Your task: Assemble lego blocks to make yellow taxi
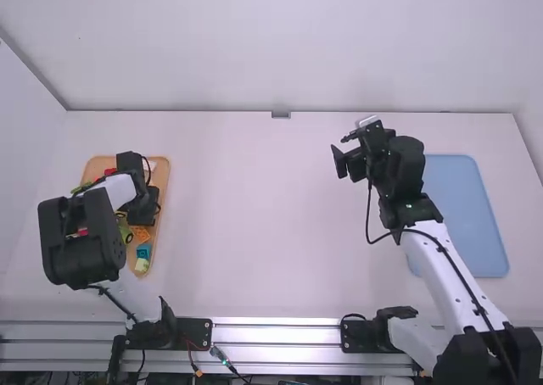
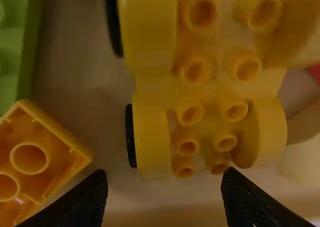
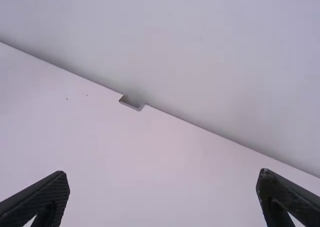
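Note:
My left gripper (image 1: 142,209) is low over the wooden tray (image 1: 165,175) on the left. In the left wrist view that gripper (image 2: 165,199) stands open, and a yellow wheeled piece (image 2: 212,109), hollow side showing, lies just past the fingertips with no finger touching it. An orange-yellow block (image 2: 30,157) lies hollow side up near one finger, with a green block (image 2: 17,42) beyond it. Over the table right of the middle, my right gripper (image 1: 349,147) is open; in the right wrist view nothing is between the fingers of this gripper (image 3: 162,197).
A teal block (image 1: 143,251), a pale yellow block (image 1: 142,265) and a red block (image 1: 110,172) are also in the tray. A blue mat (image 1: 467,215) lies at the right, beside the right arm. A wall rises behind the table's far edge.

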